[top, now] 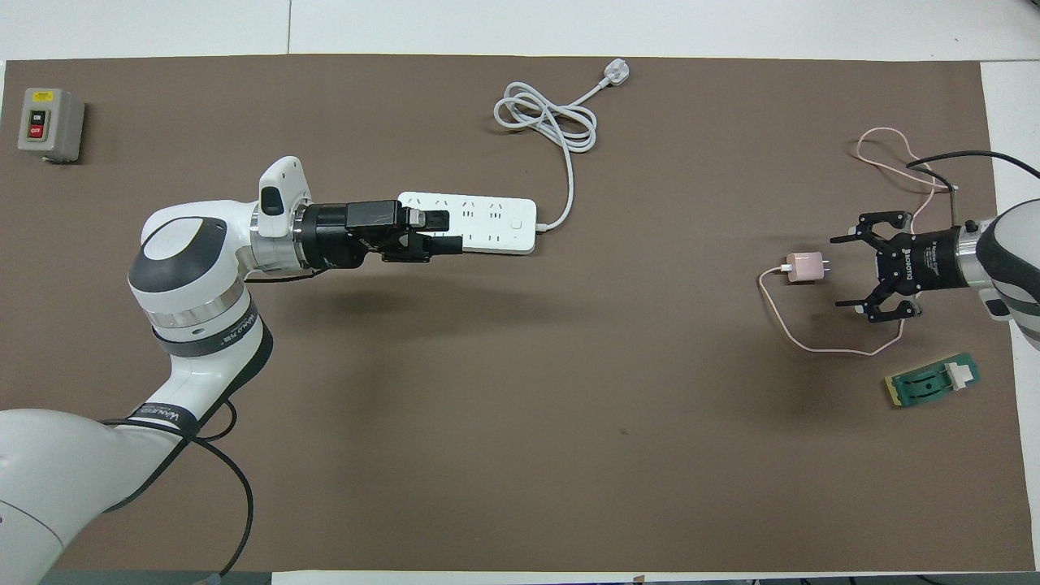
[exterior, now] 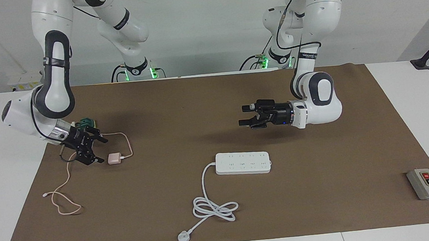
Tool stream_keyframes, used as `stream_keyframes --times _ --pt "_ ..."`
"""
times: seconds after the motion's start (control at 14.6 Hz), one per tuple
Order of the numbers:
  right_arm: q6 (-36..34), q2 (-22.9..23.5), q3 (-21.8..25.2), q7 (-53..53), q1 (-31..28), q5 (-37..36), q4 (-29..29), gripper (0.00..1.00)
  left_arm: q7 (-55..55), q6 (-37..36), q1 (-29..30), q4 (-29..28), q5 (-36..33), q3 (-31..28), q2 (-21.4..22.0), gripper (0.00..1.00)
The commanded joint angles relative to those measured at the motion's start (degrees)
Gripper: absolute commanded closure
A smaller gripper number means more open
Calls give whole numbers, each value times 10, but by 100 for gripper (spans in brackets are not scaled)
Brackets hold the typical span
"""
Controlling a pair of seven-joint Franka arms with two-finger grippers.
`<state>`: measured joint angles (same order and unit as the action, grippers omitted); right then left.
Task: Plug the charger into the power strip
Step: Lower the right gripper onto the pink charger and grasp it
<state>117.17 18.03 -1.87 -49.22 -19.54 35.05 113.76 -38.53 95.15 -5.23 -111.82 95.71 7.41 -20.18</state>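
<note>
The charger [exterior: 115, 158] is a small pale-pink cube lying on the brown mat toward the right arm's end, and it also shows in the overhead view [top: 803, 266]. Its thin pink cable [exterior: 65, 193] loops over the mat. My right gripper [exterior: 102, 149] is open and low, just beside the charger, apart from it, with the fingers pointing at it [top: 838, 272]. The white power strip [exterior: 243, 162] lies mid-mat. My left gripper [exterior: 241, 115] is open and empty, raised above the mat; in the overhead view it [top: 451, 233] covers part of the strip [top: 496, 219].
The strip's thick white cord [exterior: 213, 208] coils farther from the robots and ends in a three-pin plug [exterior: 184, 237]. A grey button box [exterior: 425, 183] sits at the left arm's end. A green-and-yellow block [top: 933, 380] lies near the right gripper.
</note>
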Motion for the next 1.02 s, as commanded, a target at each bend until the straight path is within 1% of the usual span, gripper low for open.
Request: stream_keyframes --times 0.0,0.27,0.55,0.96 --pt "-1 35 -6 18 -1 16 -20 0 3 -4 -7 -18 13 -8 15 0" --pt "14 40 -5 41 2 20 -18 0 3 -4 -7 -17 13 -8 15 0" --pt "20 51 -5 46 3 26 -19 0 3 -3 -7 -17 13 -8 15 0" --pt "29 52 -6 46 4 36 -13 0 3 -3 -7 -18 12 -10 15 0"
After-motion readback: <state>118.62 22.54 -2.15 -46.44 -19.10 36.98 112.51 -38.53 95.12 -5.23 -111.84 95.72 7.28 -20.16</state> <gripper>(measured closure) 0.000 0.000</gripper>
